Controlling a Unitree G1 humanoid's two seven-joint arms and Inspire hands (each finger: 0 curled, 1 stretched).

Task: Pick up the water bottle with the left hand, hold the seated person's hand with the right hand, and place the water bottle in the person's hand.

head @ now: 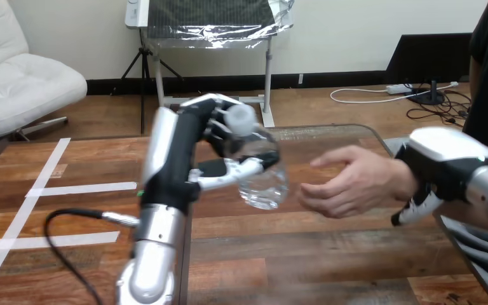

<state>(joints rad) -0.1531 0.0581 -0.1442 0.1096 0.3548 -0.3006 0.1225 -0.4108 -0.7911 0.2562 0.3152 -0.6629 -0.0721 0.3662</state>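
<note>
A clear water bottle (259, 165) with a white cap hangs above the table, tilted, cap toward the far side. My left hand (213, 149) is shut on it, fingers and thumb curled round its body. The person's hand (352, 181) reaches in from the right, palm open toward the bottle, a short gap from it. My right hand (441, 168) is at the person's wrist, its fingers curled almost shut beside the wrist.
The wooden table (292, 260) carries white tape lines (70, 190) on its left part. A black cable (70, 219) loops by my left forearm. The table's right edge lies beneath my right arm.
</note>
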